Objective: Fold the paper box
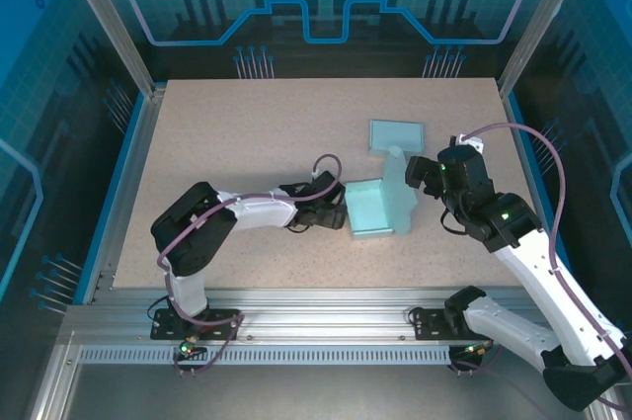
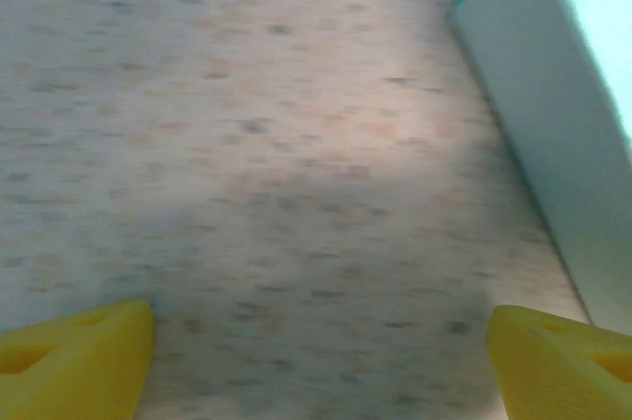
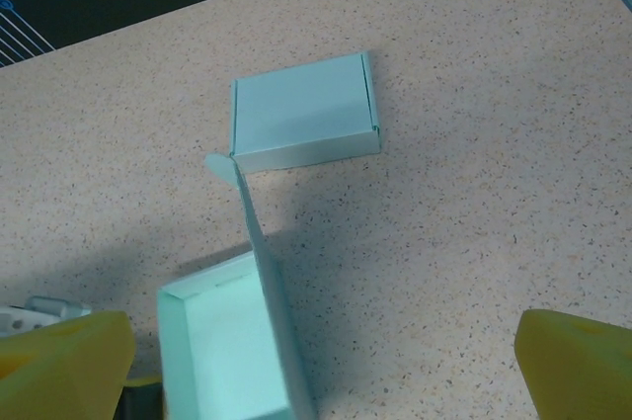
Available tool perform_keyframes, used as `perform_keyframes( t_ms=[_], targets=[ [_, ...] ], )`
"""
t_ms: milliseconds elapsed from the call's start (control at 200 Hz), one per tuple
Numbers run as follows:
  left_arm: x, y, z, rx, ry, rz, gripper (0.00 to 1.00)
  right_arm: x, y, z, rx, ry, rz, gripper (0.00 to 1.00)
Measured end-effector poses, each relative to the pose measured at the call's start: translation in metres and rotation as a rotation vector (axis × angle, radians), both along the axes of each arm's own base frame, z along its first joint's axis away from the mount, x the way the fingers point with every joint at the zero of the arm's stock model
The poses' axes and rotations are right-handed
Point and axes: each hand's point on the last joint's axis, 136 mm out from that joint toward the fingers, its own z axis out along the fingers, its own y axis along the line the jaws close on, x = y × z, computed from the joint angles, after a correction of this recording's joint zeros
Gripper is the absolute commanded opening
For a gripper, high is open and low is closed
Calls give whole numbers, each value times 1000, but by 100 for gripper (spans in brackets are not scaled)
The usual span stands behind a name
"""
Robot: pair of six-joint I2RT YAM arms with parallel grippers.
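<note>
Across the speckled beige table (image 1: 247, 133), right of centre: two white arms closing from either side on one pale teal paper box (image 1: 373, 214). Left arm (image 1: 247, 210) stretched low and flat toward the right. Right arm (image 1: 523, 242) reaching in from the near right corner. Box half made, with its tray resting on the table and open upward, and its lid flap (image 1: 398, 175) standing up along the tray's right side, long edge running near to far and leaning a little. Beyond it toward the far edge, apart from it, a second teal box (image 1: 397, 135), already closed and lying flat. Left gripper (image 1: 334, 214) just beside the tray's left wall, spread wide and empty. Seen from its wrist camera: yellow fingertips (image 2: 74, 361) in the two bottom corners, bare table between them, box wall off to the upper right. Right gripper (image 1: 425, 175) high above the table, to the right of the flap and well clear of it, gaping wide too and holding nothing. Seen from its wrist camera: flap nearly edge-on between the yellow fingers (image 3: 59, 361), tray to the flap's left. Contact with the cardboard on the left side: impossible to tell. Likely next move: flap swung leftward over the tray, with the right gripper already on the pushing side and the left one placed to brace the tray.
</note>
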Motion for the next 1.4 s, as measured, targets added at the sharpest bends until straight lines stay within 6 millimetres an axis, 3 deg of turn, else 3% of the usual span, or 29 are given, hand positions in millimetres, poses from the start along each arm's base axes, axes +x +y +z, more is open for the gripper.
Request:
perform_keyframes(
  t_ms=[125,260,430,560,760,920,1131,1401],
  targets=[
    [-22,-33,6,-117,9,-79,87,-2,-1,-2,-3,10,-2,100],
    [-42,-32,28,-171,-4,-112,86,-3,-1,-4,-7,19,-2,100],
    [-7,-20,83,-212,-157,-113,80,-3,-1,-4,-5,20,0,100],
    [26,-28,95,-166,-234,-172,76,-3,-1,-4,-4,21,0,100],
    [52,-65,77,-69,-270,-371,74,-8,-6,4,9,-11,-12,100],
    [66,-78,54,19,-256,-462,74,-13,-8,11,29,-37,-17,100],
    [67,-79,33,82,-213,-514,66,-13,-8,11,33,-39,-19,100],
    [68,-76,20,109,-184,-495,45,-13,-8,10,32,-37,-19,100]
  ],
)
